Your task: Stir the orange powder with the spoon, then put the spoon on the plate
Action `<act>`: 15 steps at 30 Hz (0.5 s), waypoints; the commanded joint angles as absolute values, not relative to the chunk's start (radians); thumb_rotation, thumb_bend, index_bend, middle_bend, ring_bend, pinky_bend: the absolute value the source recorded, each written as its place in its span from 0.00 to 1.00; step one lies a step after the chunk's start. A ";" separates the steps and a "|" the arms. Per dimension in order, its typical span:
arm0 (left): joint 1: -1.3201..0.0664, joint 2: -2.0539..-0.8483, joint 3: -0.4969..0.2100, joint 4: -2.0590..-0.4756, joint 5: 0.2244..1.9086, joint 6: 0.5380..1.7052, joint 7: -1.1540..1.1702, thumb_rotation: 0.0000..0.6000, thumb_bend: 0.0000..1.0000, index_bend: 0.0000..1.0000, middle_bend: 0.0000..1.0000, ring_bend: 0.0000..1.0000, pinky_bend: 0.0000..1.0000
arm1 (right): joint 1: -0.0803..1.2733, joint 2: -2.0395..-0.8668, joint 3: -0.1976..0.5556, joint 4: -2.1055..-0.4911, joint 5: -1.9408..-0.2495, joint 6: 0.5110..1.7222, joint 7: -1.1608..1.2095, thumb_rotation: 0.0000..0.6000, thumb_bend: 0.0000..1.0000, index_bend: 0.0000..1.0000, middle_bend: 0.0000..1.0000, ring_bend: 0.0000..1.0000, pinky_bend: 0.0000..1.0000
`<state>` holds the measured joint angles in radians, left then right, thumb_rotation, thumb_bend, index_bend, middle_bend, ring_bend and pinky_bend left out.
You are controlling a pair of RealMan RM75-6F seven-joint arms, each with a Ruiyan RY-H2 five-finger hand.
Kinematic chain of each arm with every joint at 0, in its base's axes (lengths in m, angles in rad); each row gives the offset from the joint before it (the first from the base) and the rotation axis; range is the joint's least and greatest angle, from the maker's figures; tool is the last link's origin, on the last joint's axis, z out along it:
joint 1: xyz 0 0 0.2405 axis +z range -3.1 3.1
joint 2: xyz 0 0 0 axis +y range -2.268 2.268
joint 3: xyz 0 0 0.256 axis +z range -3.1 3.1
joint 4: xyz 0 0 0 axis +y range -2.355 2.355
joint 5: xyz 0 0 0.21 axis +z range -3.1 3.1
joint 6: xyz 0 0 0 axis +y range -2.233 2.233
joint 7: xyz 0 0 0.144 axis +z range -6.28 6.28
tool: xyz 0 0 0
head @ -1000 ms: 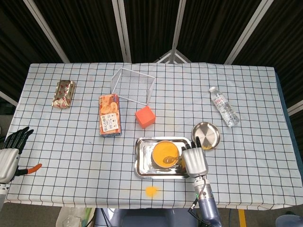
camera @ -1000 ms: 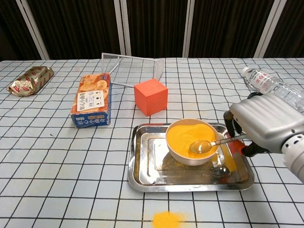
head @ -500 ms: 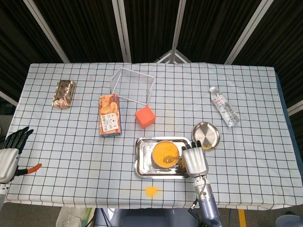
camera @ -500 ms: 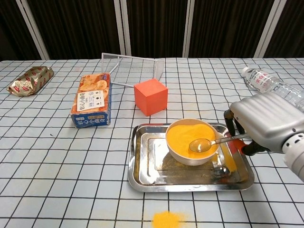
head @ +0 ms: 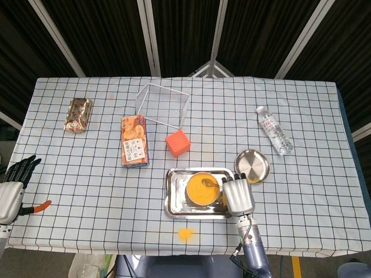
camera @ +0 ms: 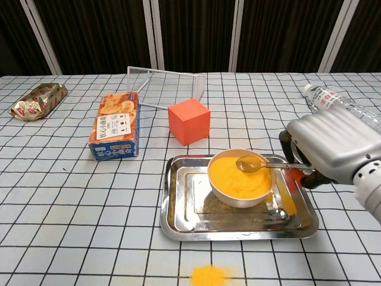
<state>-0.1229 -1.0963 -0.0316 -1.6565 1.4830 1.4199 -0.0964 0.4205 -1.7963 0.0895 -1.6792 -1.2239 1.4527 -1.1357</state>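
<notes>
A white bowl [camera: 240,179] [head: 201,189] full of orange powder sits in a steel tray [camera: 181,205] [head: 174,202]. My right hand [camera: 333,148] [head: 238,196] grips the handle of a metal spoon [camera: 252,163] [head: 207,182], whose bowl is over the far rim of the bowl and carries a little powder. The small round steel plate [head: 253,165] lies just right of the tray, behind the hand. My left hand [head: 13,188] hangs at the table's left edge, holding nothing.
An orange cube [camera: 189,121], a snack box [camera: 115,132], a wire frame [camera: 166,87], a foil packet [camera: 37,100] and a water bottle [camera: 334,106] stand further back. A spill of orange powder [camera: 208,275] lies near the front edge.
The spoon has moved from the near side of the bowl up to its far rim, as my right hand rose a little. The left hand has stayed put.
</notes>
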 commanded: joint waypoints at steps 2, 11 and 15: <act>-0.123 -1.096 -0.031 -1.657 1.484 1.420 -0.099 1.00 0.00 0.00 0.00 0.00 0.00 | 0.423 -1.796 0.092 -1.687 -1.226 1.454 -1.148 1.00 0.52 0.74 0.66 0.52 0.46; -0.124 -1.094 -0.031 -1.656 1.485 1.418 -0.101 1.00 0.00 0.00 0.00 0.00 0.00 | 0.427 -1.776 0.094 -1.734 -1.223 1.453 -1.182 1.00 0.56 0.75 0.66 0.52 0.47; -0.123 -1.095 -0.030 -1.657 1.486 1.419 -0.101 1.00 0.00 0.00 0.00 0.00 0.00 | 0.429 -1.764 0.092 -1.761 -1.224 1.455 -1.201 1.00 0.57 0.76 0.68 0.53 0.47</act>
<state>-0.1231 -1.0945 -0.0300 -1.6567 1.4860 1.4195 -0.1008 0.4278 -1.7680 0.0929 -1.7553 -1.2235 1.4536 -1.1956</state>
